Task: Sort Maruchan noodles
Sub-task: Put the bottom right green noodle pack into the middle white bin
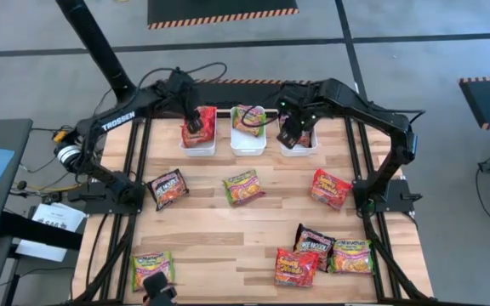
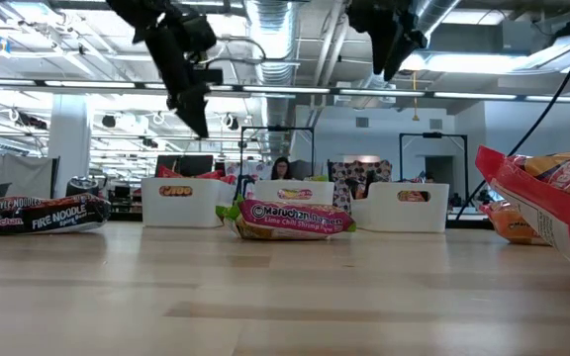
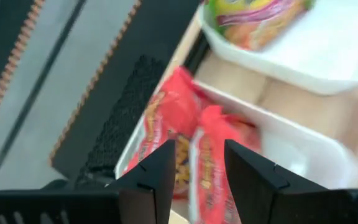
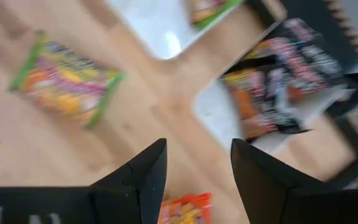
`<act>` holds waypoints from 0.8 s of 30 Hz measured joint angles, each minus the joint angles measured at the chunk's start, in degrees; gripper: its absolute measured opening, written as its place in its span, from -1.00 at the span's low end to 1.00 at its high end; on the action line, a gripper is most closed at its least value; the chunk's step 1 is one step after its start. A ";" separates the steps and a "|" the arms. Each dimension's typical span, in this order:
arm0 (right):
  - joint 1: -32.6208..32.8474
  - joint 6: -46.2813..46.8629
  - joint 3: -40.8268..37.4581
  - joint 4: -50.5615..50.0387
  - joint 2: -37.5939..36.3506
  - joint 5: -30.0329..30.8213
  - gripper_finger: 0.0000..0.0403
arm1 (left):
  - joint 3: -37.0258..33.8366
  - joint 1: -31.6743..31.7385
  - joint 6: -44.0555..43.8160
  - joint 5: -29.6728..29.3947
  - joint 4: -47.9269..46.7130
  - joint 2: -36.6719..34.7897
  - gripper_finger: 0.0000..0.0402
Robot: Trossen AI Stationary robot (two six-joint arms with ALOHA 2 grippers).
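Three white bins stand in a row at the table's far edge. The left bin holds red packets, the middle bin a green one, and the right bin black ones. My left gripper hangs open and empty above the left bin. My right gripper is also open and empty, above the table beside the right bin. Loose packets lie flat on the table: black, green, red.
More packets lie near the table's near edge: a black one, a red one, a green one and another green one at the near left corner. Bare wood shows in the middle. People sit in the room behind.
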 joint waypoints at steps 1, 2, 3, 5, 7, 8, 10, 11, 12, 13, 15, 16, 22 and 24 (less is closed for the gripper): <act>0.44 0.46 0.00 -0.10 0.02 -1.52 0.01 | 1.49 -0.11 -0.28 0.71 -1.58 -0.07 -0.37; 1.06 1.02 0.00 -0.37 0.02 -2.91 0.01 | 3.09 -0.20 -0.45 1.46 -2.96 -0.08 -0.37; 1.79 1.66 0.00 -0.95 0.02 -3.82 0.01 | 4.67 -0.24 -0.45 2.26 -4.51 -0.08 -0.37; 3.20 2.20 0.00 -3.12 0.02 -5.16 0.01 | 7.76 -0.24 -0.53 4.12 -8.29 -0.08 -0.37; 4.95 2.34 -0.15 -5.06 0.00 -6.42 0.01 | 10.61 -0.40 -1.05 6.50 -10.89 -0.08 -0.37; 5.97 2.90 -0.81 -4.65 -0.06 -7.16 0.01 | 11.87 -0.41 -1.41 7.83 -12.10 -0.08 -0.37; 8.12 4.29 -2.23 -4.82 -0.15 -9.20 0.01 | 14.01 -0.43 -1.69 10.68 -14.16 -0.31 -0.37; 9.24 4.84 -2.92 -4.73 -0.29 -9.82 0.01 | 14.86 -0.43 -1.69 11.87 -14.97 -0.48 -0.37; 10.46 5.38 -3.73 -4.59 -0.62 -9.98 0.01 | 15.66 -0.47 -1.68 12.99 -15.57 -0.60 -0.37; 11.78 5.97 -4.62 -4.60 -0.80 -10.31 0.01 | 16.28 -0.62 -1.72 14.05 -15.89 -0.68 -0.37; 14.41 6.95 -6.90 -4.91 -0.80 -10.78 0.01 | 16.62 -0.69 -1.72 15.38 -16.76 -1.03 -0.37; 15.62 7.56 -8.03 -4.82 -0.79 -11.02 0.01 | 16.62 -0.69 -1.72 15.46 -17.03 -1.17 -0.37; 23.53 14.52 -15.11 -4.73 -1.13 -16.62 0.01 | 16.62 -0.67 -1.49 14.91 -19.17 -1.48 -0.37; 26.25 16.29 -16.88 -4.64 -1.12 -19.01 0.01 | 16.62 -0.67 -1.22 14.93 -20.36 -1.48 -0.37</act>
